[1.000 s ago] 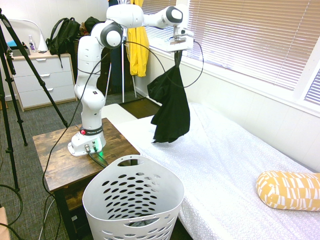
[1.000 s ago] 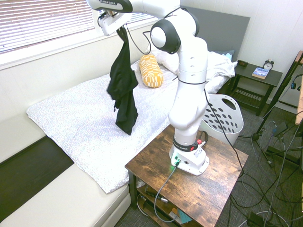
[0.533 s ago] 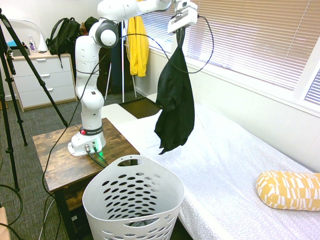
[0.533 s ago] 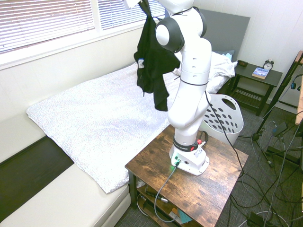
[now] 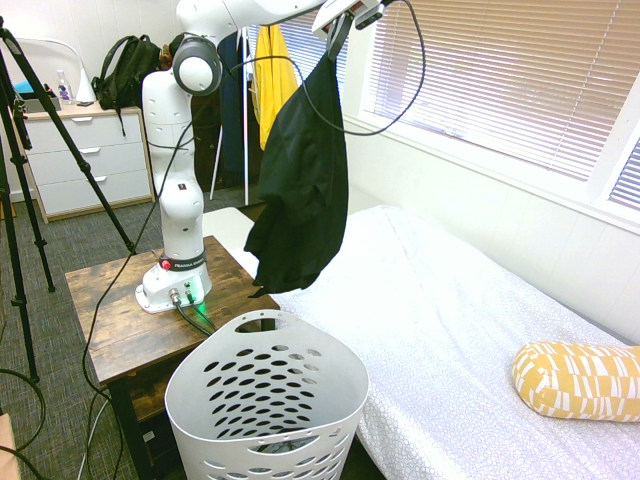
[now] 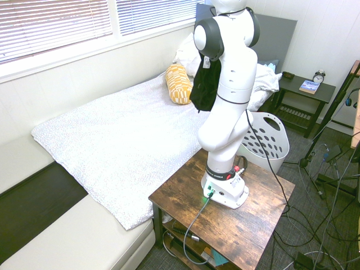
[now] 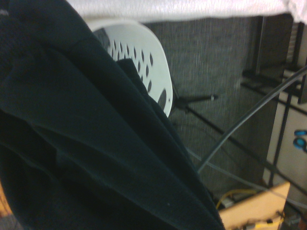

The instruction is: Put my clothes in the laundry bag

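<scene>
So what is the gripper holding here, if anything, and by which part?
The black garment, gripped in a bunch at its upper end; which part of it that is, I can't tell.

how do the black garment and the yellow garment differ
The black garment is black, while the yellow garment is bright yellow. The black garment hangs from the gripper, over the bed side of the room; the yellow garment hangs farther back, by the rack near the window. Both are soft fabric, hanging down in folds.
</scene>
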Controlling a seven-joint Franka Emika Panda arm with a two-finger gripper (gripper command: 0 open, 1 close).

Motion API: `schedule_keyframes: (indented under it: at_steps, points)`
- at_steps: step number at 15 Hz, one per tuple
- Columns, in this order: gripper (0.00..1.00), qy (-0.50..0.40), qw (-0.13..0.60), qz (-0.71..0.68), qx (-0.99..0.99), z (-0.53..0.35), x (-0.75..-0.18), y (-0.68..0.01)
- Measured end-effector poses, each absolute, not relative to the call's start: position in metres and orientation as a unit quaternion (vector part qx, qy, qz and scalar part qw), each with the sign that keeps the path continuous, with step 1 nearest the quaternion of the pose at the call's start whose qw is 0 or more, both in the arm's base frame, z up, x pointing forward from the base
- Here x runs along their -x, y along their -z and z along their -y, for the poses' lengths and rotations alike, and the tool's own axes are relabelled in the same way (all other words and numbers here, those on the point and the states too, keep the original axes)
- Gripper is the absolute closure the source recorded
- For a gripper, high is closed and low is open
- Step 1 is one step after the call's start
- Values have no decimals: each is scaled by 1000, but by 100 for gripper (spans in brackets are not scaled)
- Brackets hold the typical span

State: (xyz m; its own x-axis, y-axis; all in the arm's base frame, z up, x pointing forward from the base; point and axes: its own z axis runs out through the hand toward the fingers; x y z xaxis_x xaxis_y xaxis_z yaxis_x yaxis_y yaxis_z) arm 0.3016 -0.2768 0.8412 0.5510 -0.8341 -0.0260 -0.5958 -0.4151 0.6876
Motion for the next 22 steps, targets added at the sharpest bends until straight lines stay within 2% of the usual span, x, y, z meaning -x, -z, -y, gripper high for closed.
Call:
schedule_keyframes:
  at_steps: [4, 6, 8, 11, 16, 17, 19, 22]
  points:
    - [100, 246, 346, 474, -772, 315, -249, -844]
    - [100, 293, 336, 491, -748, 341, -222, -824]
    - [100, 343, 317, 500, -729, 381, -198, -781]
    - [100, 374, 300, 508, -716, 432, -179, -691]
    - [100, 400, 312, 501, -701, 448, -170, -541]
    - [0, 404, 312, 502, -698, 448, -162, -519]
    - [0, 395, 309, 509, -700, 444, -154, -475]
    - [0, 329, 301, 550, -706, 447, -149, -395]
